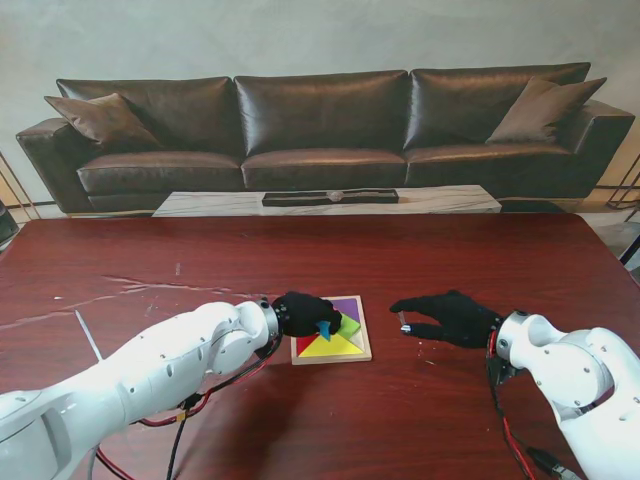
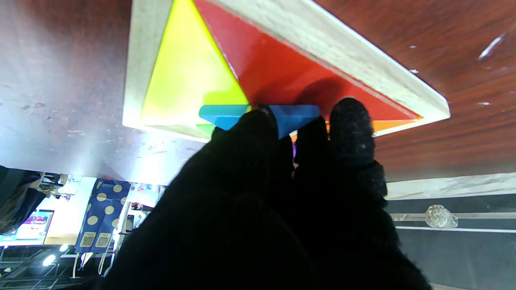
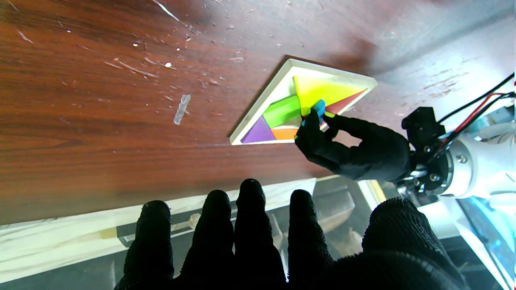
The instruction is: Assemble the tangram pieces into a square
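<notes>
**Blue piece held over the tray**

The blue piece point(image 2: 296, 114) is pinched in the fingertips point(image 2: 350, 121) of the left hand point(image 1: 305, 314), right over the wooden tray point(image 1: 365, 352) and just off the yellow triangle point(image 2: 189, 76) and red triangle point(image 2: 282, 72). Green point(image 3: 282, 112), purple point(image 3: 258, 132) and orange point(image 3: 284, 133) pieces lie in the tray beyond those fingertips. The right hand point(image 1: 450, 316) hangs over the dark wooden surface point(image 1: 150, 260) beside the tray, apart from it, fingers spread and holding nothing.

table point(image 1: 150, 255): dark red wood, scratched | on it: wooden tangram tray point(image 1: 358, 354)
</notes>
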{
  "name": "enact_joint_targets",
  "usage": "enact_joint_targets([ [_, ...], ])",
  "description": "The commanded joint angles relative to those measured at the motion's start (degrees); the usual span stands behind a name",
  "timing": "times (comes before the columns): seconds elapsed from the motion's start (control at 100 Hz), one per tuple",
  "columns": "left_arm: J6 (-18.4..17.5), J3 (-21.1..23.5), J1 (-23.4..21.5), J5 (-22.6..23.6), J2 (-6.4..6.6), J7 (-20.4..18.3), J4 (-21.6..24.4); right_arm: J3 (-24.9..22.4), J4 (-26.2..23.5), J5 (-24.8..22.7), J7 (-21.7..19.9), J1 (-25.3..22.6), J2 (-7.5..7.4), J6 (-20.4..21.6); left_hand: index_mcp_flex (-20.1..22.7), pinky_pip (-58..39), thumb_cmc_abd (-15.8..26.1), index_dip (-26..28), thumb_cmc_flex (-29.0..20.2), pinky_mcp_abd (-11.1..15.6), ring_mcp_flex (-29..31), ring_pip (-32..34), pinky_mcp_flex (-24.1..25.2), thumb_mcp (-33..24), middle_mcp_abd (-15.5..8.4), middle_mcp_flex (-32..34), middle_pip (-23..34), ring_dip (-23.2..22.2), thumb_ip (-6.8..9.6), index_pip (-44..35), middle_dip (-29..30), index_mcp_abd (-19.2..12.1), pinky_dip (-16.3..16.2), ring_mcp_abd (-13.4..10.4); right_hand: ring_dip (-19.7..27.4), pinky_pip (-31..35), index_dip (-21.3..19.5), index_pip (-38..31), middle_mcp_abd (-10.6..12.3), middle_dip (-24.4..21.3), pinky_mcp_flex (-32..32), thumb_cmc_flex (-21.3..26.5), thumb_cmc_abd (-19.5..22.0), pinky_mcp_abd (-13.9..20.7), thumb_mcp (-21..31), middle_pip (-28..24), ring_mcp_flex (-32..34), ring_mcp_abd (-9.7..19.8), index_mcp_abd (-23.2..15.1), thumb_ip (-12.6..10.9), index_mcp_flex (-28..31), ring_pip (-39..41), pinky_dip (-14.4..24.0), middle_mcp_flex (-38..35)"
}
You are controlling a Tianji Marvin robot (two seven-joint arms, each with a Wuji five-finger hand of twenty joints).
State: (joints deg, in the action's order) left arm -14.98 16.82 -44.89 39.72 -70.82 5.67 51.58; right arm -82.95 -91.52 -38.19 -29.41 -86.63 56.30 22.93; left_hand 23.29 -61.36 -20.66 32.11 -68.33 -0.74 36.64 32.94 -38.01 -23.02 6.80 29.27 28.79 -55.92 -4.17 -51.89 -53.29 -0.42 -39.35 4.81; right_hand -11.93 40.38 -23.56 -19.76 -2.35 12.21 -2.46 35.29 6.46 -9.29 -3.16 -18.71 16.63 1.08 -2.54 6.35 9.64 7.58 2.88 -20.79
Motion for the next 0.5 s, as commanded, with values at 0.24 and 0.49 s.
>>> enact_joint_targets([
  [0.24, 2.2, -0.5, -0.4, -1.1, -0.89, -0.7, 0.3, -0.1, -0.4, -0.3, 0.1, -0.5, 0.05, 0.3, -1.5, -9.0, 5.4, 0.3, 0.5, 0.5, 3.0, 14.7, -5.1, 12.4, -1.4, 7.8, 1.7, 4.3, 1.47, -9.9, -8.4, -0.5, -2.7, -3.3, -0.5, -0.3, 0.5, -0.5, 0.1, 0.0, -0.9, 0.7, 0.3, -0.7, 0.2, -0.5, 0.5, 0.9, 0.1, -1.5, 0.9, 0.0, -1.1, -0.4],
  [0.49, 4.8, -1.4, 0.0, -1.8, -1.83, -1.2, -0.4, -0.7, -0.7, -0.5, 0.0, -1.0, 0.04, 0.4, -2.5, -16.7, 8.5, 1.1, 2.1, -0.1, 7.5, 19.9, -10.2, 17.8, -2.0, 10.4, 9.5, 4.6, 2.16, -9.1, -5.4, 0.0, -2.3, -3.3, -0.6, -0.3, 0.5, -0.5, 0.1, 0.0, -0.9, 0.7, 0.4, -0.8, 0.2, -0.5, 0.5, 0.8, 0.0, -1.5, 1.0, 0.0, -1.1, -0.5],
])
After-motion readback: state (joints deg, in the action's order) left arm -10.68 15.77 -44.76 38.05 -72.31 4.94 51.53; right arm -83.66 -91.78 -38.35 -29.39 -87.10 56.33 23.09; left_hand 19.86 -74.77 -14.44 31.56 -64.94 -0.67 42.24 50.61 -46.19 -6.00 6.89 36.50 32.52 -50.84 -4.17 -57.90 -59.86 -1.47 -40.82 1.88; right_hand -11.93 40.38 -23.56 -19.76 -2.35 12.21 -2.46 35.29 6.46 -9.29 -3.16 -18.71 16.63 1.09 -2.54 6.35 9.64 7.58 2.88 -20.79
